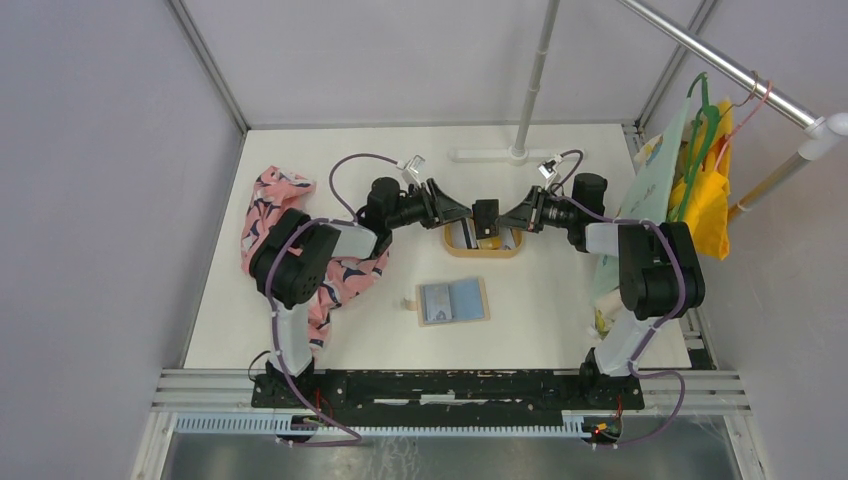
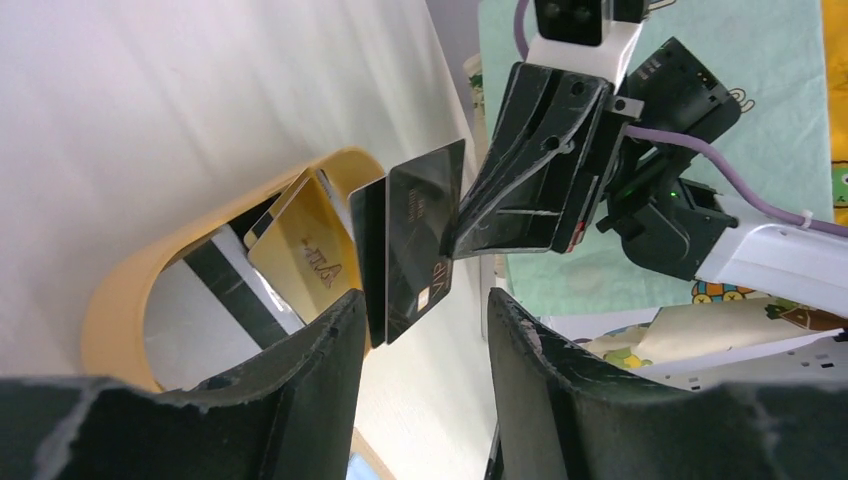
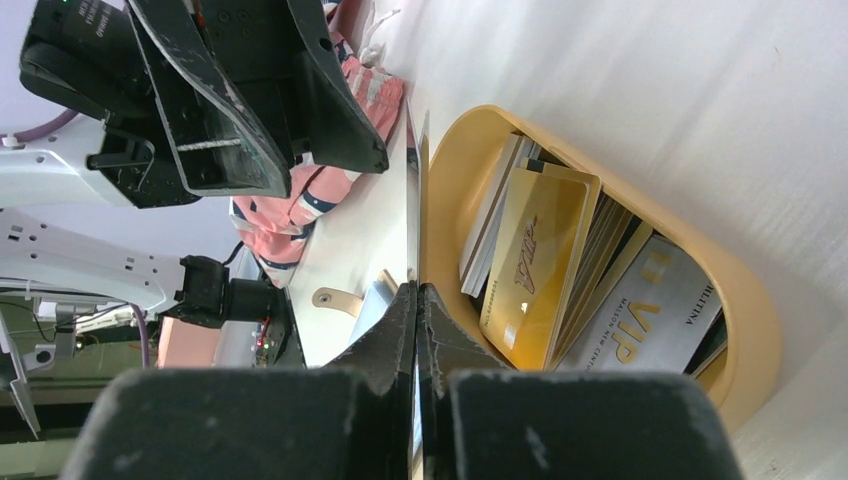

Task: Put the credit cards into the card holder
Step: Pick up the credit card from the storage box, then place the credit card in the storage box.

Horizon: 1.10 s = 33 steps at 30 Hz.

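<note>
From above, we see left jaws and right jaws meeting over an oval wooden-rimmed tray (image 1: 483, 251), a dark grey-black credit card (image 1: 486, 213) between them. The flat tan folding card holder (image 1: 452, 300) lies open on the white bench (image 1: 560, 290), well apart from both. Left wrist: left jaws apart, card just ahead. Right wrist: right jaws clamped on its edge.

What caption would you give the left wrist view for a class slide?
Right gripper holds a dark card above the tray, facing the open left gripper.
</note>
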{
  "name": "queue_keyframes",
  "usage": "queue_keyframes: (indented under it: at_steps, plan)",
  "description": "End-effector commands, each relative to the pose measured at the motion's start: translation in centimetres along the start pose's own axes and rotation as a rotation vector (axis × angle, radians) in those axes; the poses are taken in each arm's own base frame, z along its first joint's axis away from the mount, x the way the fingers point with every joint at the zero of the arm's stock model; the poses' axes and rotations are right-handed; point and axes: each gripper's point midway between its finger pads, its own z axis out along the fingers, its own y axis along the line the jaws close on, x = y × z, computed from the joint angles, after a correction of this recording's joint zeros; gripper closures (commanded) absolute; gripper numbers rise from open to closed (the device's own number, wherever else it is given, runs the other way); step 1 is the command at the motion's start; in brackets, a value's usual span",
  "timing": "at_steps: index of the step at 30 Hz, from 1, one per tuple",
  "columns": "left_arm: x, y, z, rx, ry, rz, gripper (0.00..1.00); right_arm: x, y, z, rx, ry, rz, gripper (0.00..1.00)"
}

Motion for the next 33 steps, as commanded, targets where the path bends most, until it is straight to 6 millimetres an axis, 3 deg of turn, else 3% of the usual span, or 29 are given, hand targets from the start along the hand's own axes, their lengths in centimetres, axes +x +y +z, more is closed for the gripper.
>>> queue_keyframes:
  at_steps: [1,13,33]
  plan:
    - [-1.2,-1.9,1.0,0.082,-0.009,0.020,0.46,-0.4,-0.1,0.1,-0.017,0.005,-0.041,1.00]
    - [-1.8,-1.9,2.1,0.108,-0.005,-0.006,0.51,-0.1,-0.5,0.2,-0.016,0.015,-0.028,1.00]
    - [-0.2,-0.3,4.4,0.055,0.046,-0.042,0.49,-0.1,0.1,0.3,-0.042,0.012,-0.019,1.00]
